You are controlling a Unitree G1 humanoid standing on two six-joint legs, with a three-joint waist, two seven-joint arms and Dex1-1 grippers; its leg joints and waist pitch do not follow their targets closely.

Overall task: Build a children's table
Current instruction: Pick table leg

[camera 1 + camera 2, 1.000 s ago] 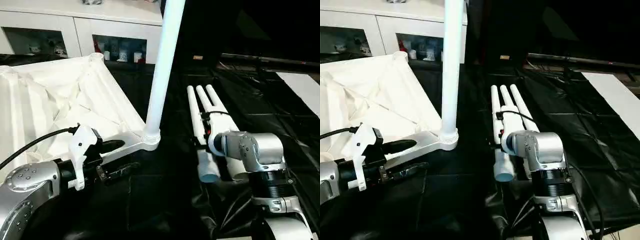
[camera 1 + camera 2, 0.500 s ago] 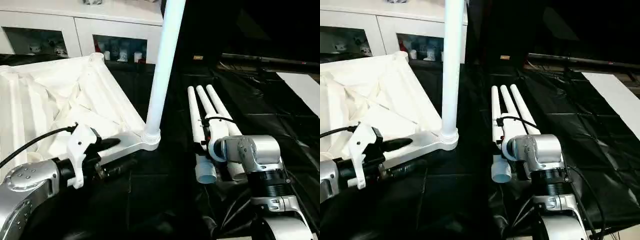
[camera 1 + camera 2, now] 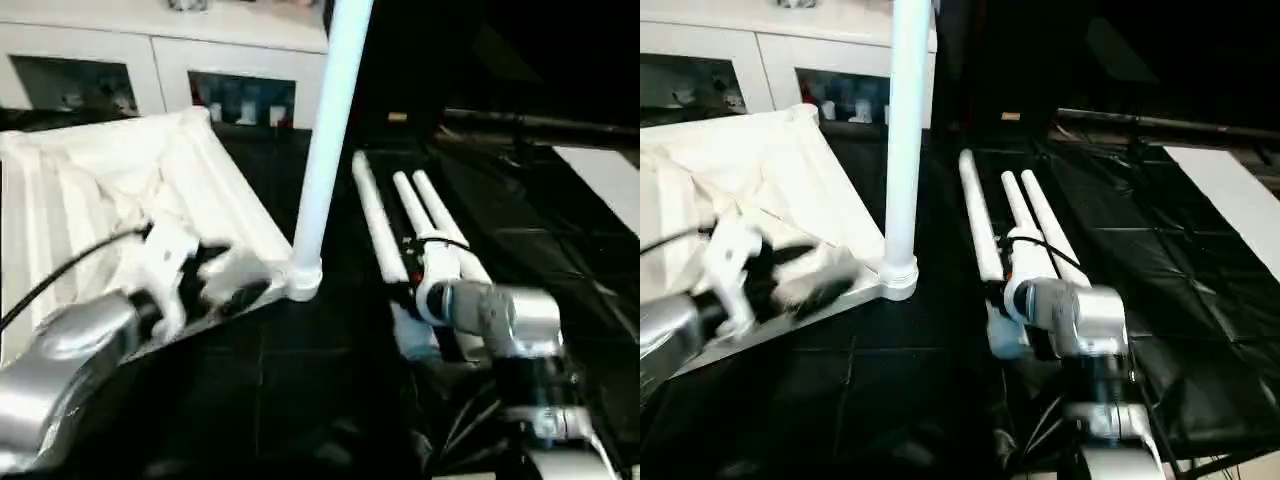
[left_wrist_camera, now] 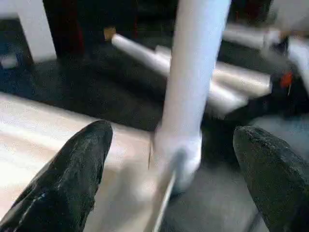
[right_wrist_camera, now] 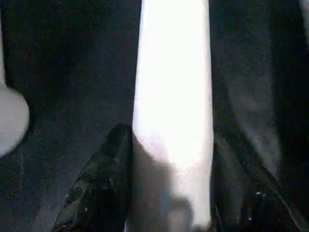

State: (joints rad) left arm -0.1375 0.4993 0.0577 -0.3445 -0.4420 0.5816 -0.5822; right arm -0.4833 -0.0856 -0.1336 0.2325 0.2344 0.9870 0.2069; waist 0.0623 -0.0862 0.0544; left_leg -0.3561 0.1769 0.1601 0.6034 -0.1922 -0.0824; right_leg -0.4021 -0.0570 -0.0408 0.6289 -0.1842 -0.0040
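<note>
Two grippers in play, one on each side of the work. At far left the white tabletop (image 3: 90, 190) lies upside down on the black sheet (image 3: 1200, 300), ribbed underside up, with a white glass-door cabinet (image 3: 150, 60) behind it. The left gripper (image 4: 181, 164) hovers over the tabletop's near edge, its two black fingers (image 4: 72, 174) spread wide with nothing between them; in the left wrist view they frame the corner socket (image 3: 303, 280) without touching it. One white leg (image 3: 325, 130) stands upright in that socket, at the tabletop's near right corner. To the right of it, three loose legs lie on the sheet. The leftmost of these (image 3: 372, 225) is angled away from the other two (image 3: 435, 225), its far end swung toward the upright leg, its near end at the right gripper (image 5: 169, 203). The right wrist view shows this leg running straight between the right fingers (image 5: 104, 183), which sit close against both its sides, about half closed, gripping it. The right silver forearm (image 3: 1075, 315) covers the near ends of the pair.
</note>
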